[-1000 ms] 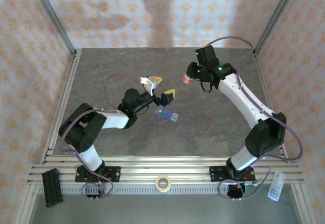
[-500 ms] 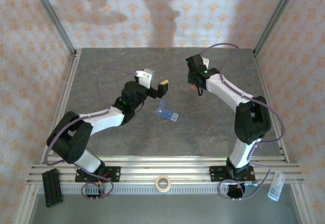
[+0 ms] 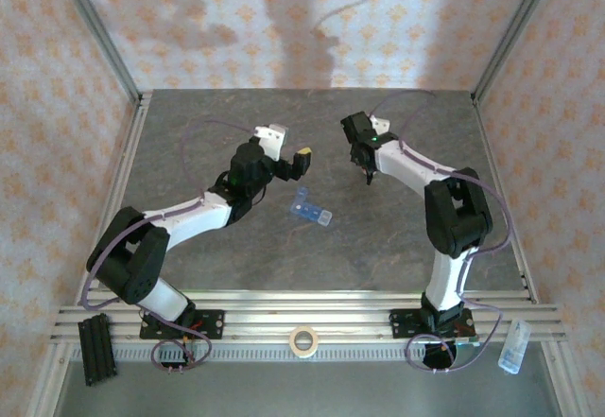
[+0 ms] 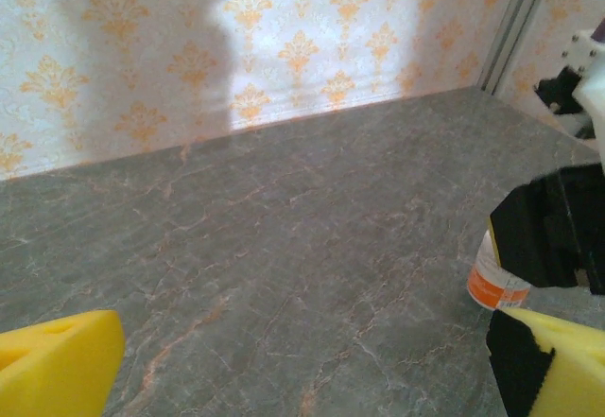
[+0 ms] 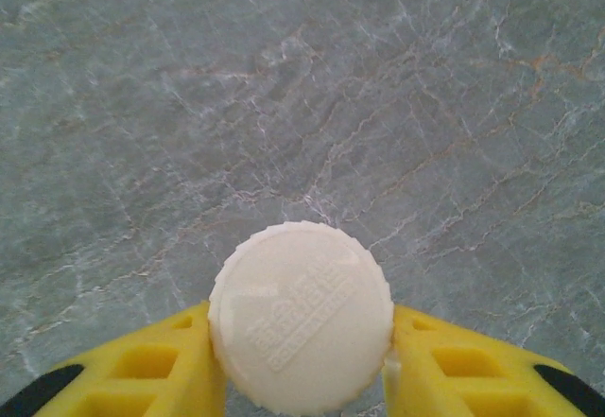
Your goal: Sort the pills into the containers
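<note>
The containers [image 3: 311, 212] are a small blue pill-organiser strip lying mid-table, free of both arms. The pills are hidden. A small orange-red bottle [image 4: 493, 285] stands on the grey table, a black part of the right arm over its top. My right gripper [image 5: 301, 346] points down at a slant, its yellow fingers [image 5: 142, 370] pressed against both sides of the bottle's white cap [image 5: 301, 294]. From above, that gripper [image 3: 364, 159] sits right of centre at the back. My left gripper [image 3: 288, 147] hovers wide open behind the strip, with nothing between its yellow fingers [image 4: 57, 365].
A tape roll [image 3: 302, 341], a black block [image 3: 97, 346] and a clear plastic piece [image 3: 511, 346] lie on the near rails, off the table. Papered walls and metal posts [image 3: 95, 29] close in the back and sides.
The right arm has folded in, its wrist turning to point down at a slant over the bottle. The left arm has stretched back and away from the strip, still wide open.
</note>
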`<state>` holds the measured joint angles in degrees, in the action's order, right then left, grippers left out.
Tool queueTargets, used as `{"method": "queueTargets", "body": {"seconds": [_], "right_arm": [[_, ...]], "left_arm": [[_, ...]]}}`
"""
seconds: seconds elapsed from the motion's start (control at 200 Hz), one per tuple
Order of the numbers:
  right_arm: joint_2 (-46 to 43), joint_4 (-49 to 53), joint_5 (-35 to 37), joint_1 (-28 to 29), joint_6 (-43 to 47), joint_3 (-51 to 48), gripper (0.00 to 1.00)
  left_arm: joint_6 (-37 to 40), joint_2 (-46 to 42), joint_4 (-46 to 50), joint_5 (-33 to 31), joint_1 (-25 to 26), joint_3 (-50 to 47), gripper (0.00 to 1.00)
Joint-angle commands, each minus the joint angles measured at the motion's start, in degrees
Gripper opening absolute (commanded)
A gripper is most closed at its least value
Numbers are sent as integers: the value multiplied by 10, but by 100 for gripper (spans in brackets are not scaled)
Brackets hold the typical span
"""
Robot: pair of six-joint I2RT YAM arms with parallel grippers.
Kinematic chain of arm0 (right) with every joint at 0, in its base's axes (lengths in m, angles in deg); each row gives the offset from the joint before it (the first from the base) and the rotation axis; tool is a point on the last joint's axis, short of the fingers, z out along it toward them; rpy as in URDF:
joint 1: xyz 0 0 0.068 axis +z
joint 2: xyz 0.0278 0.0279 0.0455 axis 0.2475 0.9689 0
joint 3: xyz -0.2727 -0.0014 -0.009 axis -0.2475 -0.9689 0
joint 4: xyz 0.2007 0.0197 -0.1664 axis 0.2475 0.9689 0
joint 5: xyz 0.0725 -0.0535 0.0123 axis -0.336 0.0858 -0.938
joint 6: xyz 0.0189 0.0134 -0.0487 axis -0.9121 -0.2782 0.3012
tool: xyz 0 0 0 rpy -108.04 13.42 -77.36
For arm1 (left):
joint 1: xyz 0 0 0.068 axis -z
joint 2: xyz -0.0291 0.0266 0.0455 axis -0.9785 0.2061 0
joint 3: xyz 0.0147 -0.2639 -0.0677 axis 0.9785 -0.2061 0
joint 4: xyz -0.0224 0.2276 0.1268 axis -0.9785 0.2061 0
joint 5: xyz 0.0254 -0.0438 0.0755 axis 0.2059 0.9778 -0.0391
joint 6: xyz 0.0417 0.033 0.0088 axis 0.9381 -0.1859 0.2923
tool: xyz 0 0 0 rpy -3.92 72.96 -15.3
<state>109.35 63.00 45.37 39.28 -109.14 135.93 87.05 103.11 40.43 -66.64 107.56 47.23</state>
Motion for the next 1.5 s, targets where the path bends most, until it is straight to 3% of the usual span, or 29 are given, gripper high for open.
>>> {"method": "queueTargets", "body": {"seconds": [0.0, 0.095, 0.29, 0.435, 0.616, 0.806, 0.986, 1.266, 1.496], "right_arm": [[13, -10, 23, -1, -28, -12, 44], [16, -17, 17, -1, -33, -23, 48], [3, -12, 5, -1, -30, -31, 73], [-34, 10, -12, -2, -10, -9, 84], [-104, 45, -31, -2, 2, 11, 85], [-177, 60, -124, 4, 12, -22, 84], [-220, 74, -196, 45, 39, -69, 83], [-209, 47, -246, 101, 35, -152, 83], [-164, 27, -245, 124, 33, -166, 83]], "left_arm": [[9, -2, 74, -8, -5, 42, 100], [12, -6, 78, -10, -6, 43, 100], [17, -9, 117, -6, -7, 56, 100], [23, -3, 178, -11, -7, 85, 100], [48, 15, 268, -18, -9, 137, 100], [71, 58, 376, -27, -13, 207, 100], [80, 106, 466, -32, -14, 266, 100], [78, 175, 566, -25, -14, 346, 100], [73, 208, 617, -19, -14, 386, 100]]}}
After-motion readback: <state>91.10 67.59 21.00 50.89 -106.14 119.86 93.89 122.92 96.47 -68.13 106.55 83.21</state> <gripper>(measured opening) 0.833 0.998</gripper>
